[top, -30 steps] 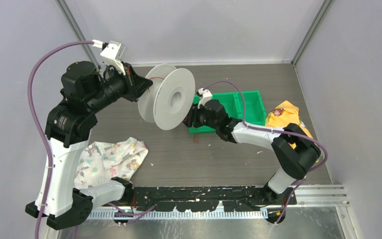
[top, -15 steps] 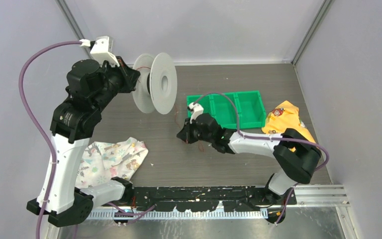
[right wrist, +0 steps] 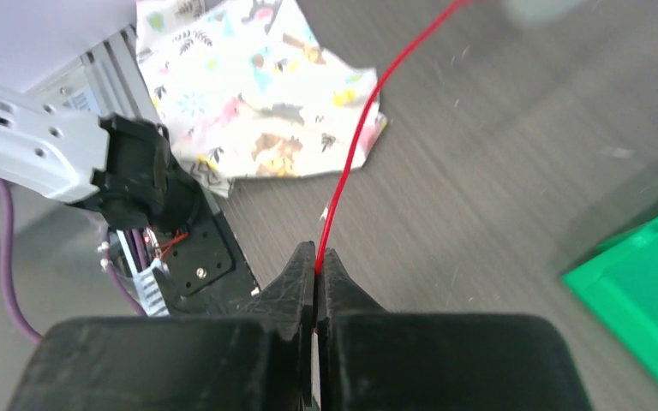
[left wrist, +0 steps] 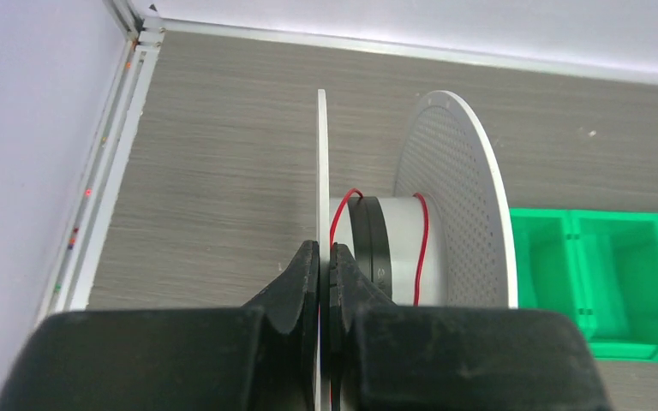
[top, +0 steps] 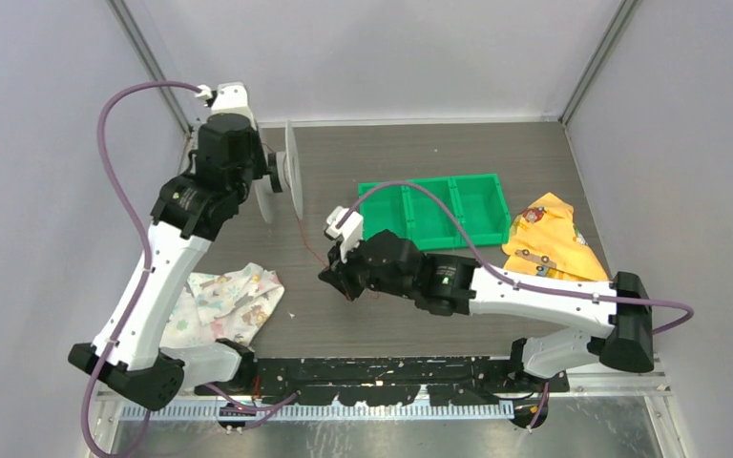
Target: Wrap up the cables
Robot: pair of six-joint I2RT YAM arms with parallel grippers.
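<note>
A white spool (top: 291,175) is held above the table's back left by my left gripper (top: 272,176). In the left wrist view the gripper (left wrist: 326,250) is shut on the spool's near flange (left wrist: 322,163). Thin red cable (left wrist: 421,240) and a dark band wrap the spool's core. My right gripper (top: 330,278) is near the table's middle. In the right wrist view it (right wrist: 316,254) is shut on the thin red cable (right wrist: 355,163), which runs up and away toward the spool. In the top view the cable (top: 307,239) shows as a faint red line.
A green divided bin (top: 434,210) stands right of the spool. A yellow cloth (top: 549,234) lies at the right. A patterned cloth (top: 219,303) lies at front left and also shows in the right wrist view (right wrist: 257,86). Walls enclose the table on three sides.
My left arm has swung the spool left and turned it edge-on to the top camera. My right gripper has moved left and nearer with the red cable, away from the green bin.
</note>
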